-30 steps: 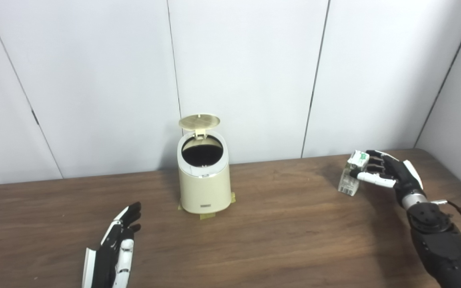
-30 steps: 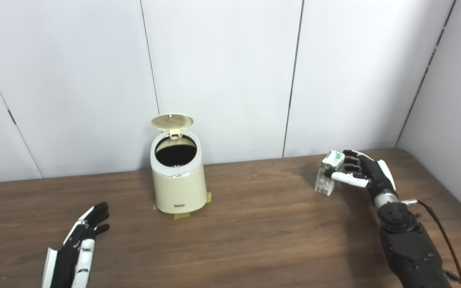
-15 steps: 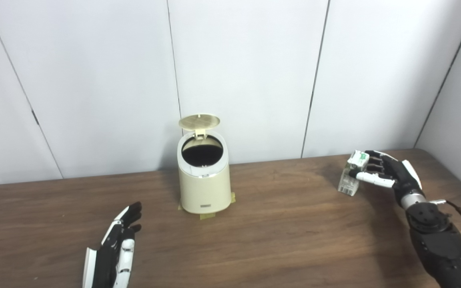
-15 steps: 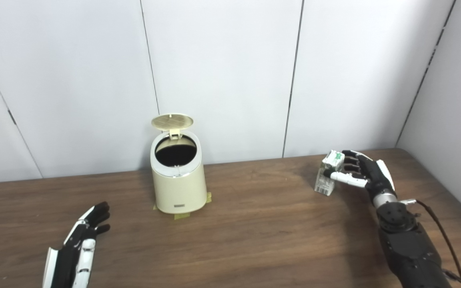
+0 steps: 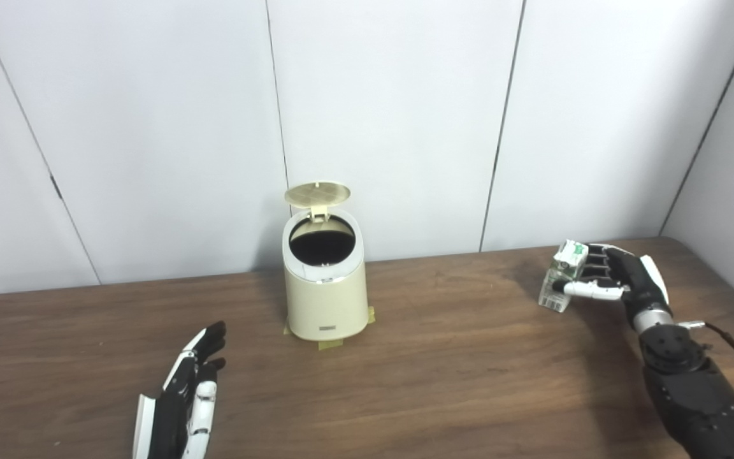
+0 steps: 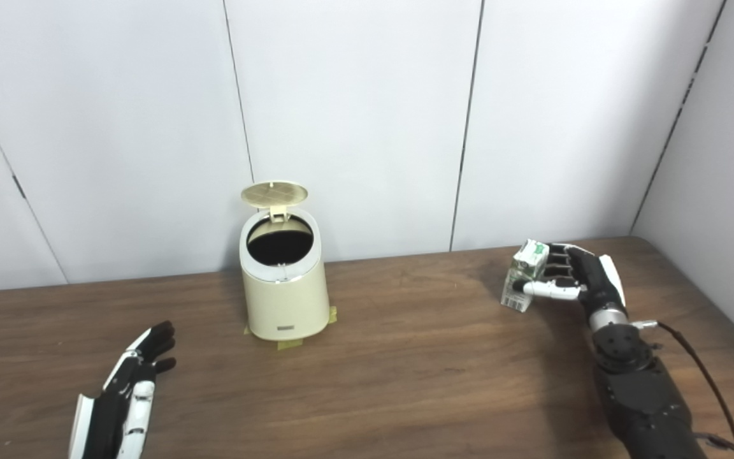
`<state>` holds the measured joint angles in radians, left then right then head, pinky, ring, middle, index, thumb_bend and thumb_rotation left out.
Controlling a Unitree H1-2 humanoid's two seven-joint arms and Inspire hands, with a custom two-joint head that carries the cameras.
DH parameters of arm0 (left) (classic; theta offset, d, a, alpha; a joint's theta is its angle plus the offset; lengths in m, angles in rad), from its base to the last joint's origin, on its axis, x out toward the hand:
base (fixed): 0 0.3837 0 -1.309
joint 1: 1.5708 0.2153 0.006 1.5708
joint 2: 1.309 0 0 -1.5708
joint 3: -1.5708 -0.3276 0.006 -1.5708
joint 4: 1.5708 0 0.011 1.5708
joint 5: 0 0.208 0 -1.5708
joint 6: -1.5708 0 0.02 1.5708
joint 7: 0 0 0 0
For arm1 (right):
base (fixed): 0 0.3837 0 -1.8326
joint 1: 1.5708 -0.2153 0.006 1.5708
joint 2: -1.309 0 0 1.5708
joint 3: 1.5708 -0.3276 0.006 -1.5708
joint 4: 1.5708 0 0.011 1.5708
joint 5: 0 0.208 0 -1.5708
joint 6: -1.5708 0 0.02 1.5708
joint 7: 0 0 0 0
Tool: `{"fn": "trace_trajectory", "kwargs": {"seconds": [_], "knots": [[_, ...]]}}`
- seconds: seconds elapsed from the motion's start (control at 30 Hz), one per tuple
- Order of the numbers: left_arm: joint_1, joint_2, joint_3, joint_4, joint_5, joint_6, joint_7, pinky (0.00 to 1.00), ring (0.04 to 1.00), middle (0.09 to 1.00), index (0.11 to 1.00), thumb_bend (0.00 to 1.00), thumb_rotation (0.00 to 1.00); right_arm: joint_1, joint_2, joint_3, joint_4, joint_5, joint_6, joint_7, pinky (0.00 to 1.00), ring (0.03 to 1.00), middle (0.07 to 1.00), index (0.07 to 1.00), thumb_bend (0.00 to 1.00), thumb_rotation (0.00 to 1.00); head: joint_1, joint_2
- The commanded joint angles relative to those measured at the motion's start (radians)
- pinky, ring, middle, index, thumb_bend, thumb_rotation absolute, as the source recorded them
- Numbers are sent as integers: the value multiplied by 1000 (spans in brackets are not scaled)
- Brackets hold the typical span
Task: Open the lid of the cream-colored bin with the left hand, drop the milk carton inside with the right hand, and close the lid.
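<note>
The cream-colored bin (image 5: 325, 299) stands at the back middle of the table, taped down at its base. Its round lid (image 5: 316, 193) is tipped up and the dark opening shows. The white and green milk carton (image 5: 557, 284) stands upright on the table at the right. My right hand (image 5: 622, 278) is wrapped around the carton, thumb across its front and fingers behind it. My left hand (image 5: 187, 396) is held open on its side above the table at the front left, well away from the bin.
The brown wooden table (image 5: 456, 370) runs across the view, with its right edge near my right arm. White wall panels stand just behind the bin. Yellow tape (image 5: 331, 345) pokes out under the bin's base.
My right hand has shifted only slightly at the carton and its thumb and fingers are still around it. The bin, the lid and my left hand have not moved.
</note>
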<state>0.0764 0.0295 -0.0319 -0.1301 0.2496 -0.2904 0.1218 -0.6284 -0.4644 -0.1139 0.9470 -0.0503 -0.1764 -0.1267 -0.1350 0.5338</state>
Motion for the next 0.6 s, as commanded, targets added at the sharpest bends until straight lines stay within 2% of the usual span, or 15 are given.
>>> {"fn": "trace_trajectory", "kwargs": {"seconds": [0.0, 0.03, 0.1, 0.13, 0.2, 0.37, 0.57], "knots": [[50, 32, 11, 33, 25, -22, 0, 780, 846, 859, 849, 288, 905, -49, -18, 1, -21, -12, -45, -24, 383, 463, 512, 481, 533, 11, -1, 1], [51, 33, 10, 32, 20, -23, -3, 780, 845, 858, 848, 294, 903, -46, -16, 0, -26, -13, -42, -28, 359, 440, 498, 481, 532, 5, 3, 1], [52, 32, 10, 30, 15, -20, -7, 780, 845, 857, 845, 298, 900, -42, -11, -2, -33, -12, -40, -33, 391, 468, 516, 474, 527, 1, 1, -2], [52, 31, 10, 28, 13, -17, -9, 782, 844, 854, 840, 300, 898, -39, -7, -3, -37, -13, -41, -37, 451, 525, 533, 464, 524, 0, -2, -2], [52, 31, 11, 27, 11, -18, -12, 784, 842, 850, 835, 303, 895, -36, -3, -1, -44, -18, -47, -46, 495, 564, 546, 457, 521, 0, -5, -3], [51, 31, 9, 33, 19, -24, -10, 769, 836, 844, 830, 279, 894, -32, 7, 13, -50, -50, -95, -85, 443, 490, 526, 467, 525, 0, -6, -6], [48, 32, 4, 38, 27, -29, -10, 784, 837, 840, 827, 281, 887, -43, 8, 29, -24, -71, -145, -99, 449, 489, 508, 472, 527, 0, -5, -11]]}}
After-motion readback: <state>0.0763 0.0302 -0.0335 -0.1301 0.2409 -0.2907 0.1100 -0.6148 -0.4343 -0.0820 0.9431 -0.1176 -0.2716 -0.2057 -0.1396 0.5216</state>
